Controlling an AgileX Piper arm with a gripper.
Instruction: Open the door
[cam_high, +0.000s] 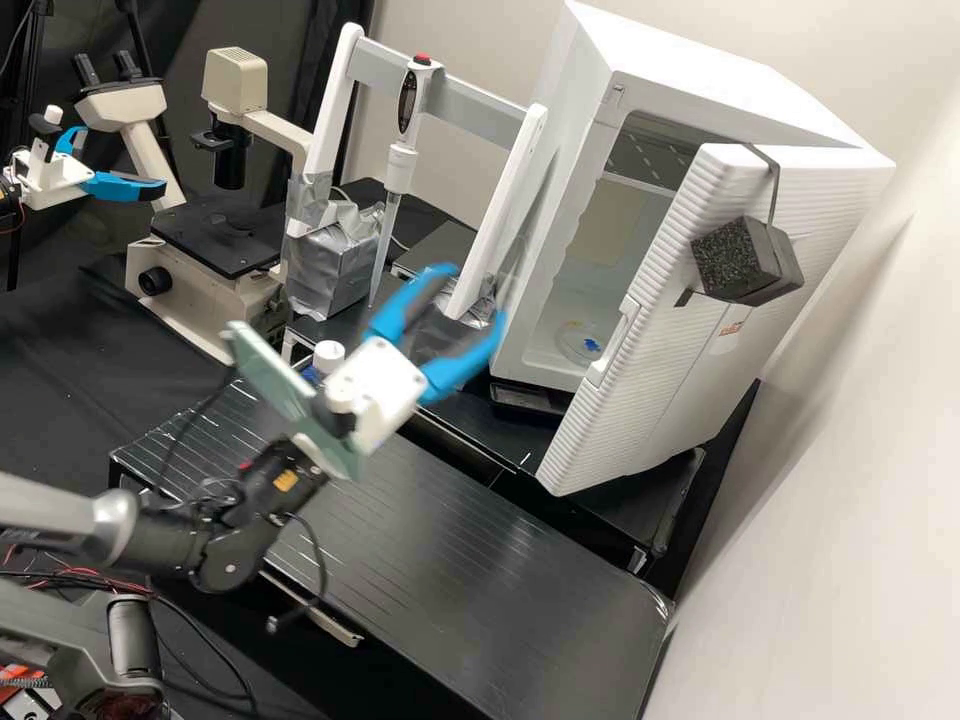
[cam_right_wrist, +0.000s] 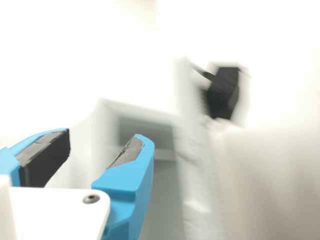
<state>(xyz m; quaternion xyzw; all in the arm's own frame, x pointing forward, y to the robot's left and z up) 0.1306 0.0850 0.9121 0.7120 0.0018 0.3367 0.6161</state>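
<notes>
Door ajar, right side of the high view.
Long axis slants upper right to lower left; outer face toward lower right. Arm angles in from lower left; hand near centre, aimed upper right, fingers spread.

door: ribbed plastic | block: rough foam | bench: glossy
</notes>
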